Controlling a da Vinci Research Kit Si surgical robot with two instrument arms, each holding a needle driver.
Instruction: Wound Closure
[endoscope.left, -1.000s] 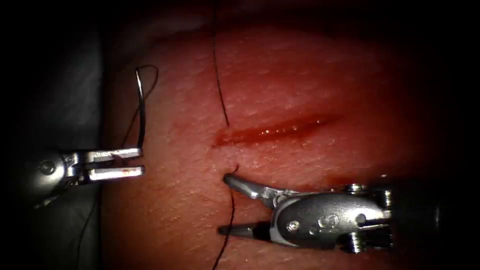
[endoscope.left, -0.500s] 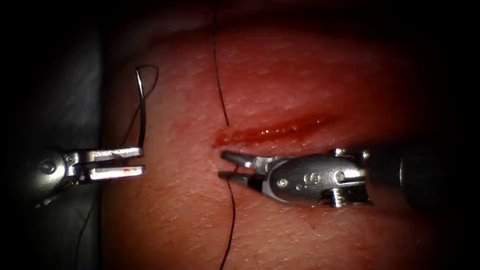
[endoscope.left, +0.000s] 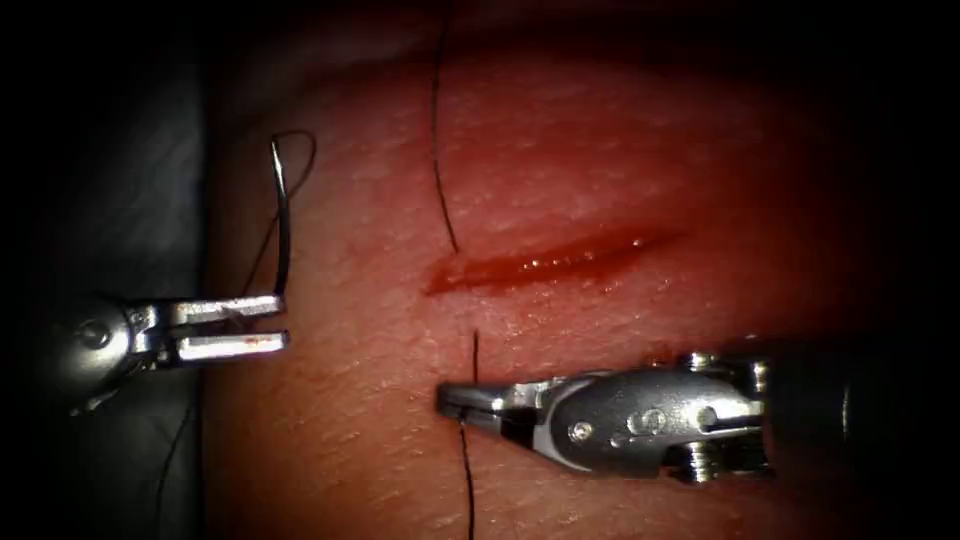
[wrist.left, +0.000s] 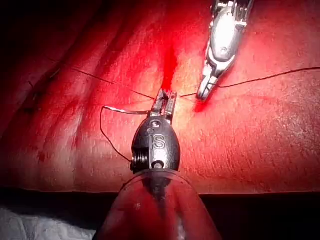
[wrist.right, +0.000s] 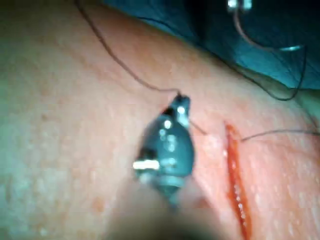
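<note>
Glistening tissue (endoscope.left: 600, 150) bears the cut (endoscope.left: 545, 265); left tool (endoscope.left: 283, 326) clamps the free needle (endoscope.left: 283, 215) by one end, right tool (endoscope.left: 448, 400) fingers clamp thread (endoscope.left: 466, 470) below, best tensioned gently.

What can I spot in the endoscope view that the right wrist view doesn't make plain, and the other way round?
The endoscope view makes plain the left pincer shut on the needle near one end, the needle out of the tissue, left of the cut. The right wrist view gives a close look at the right pincer, its tip shut on the thread, with thread leading to the cut. Both share the tissue, cut, thread, needle and right pincer.
</note>
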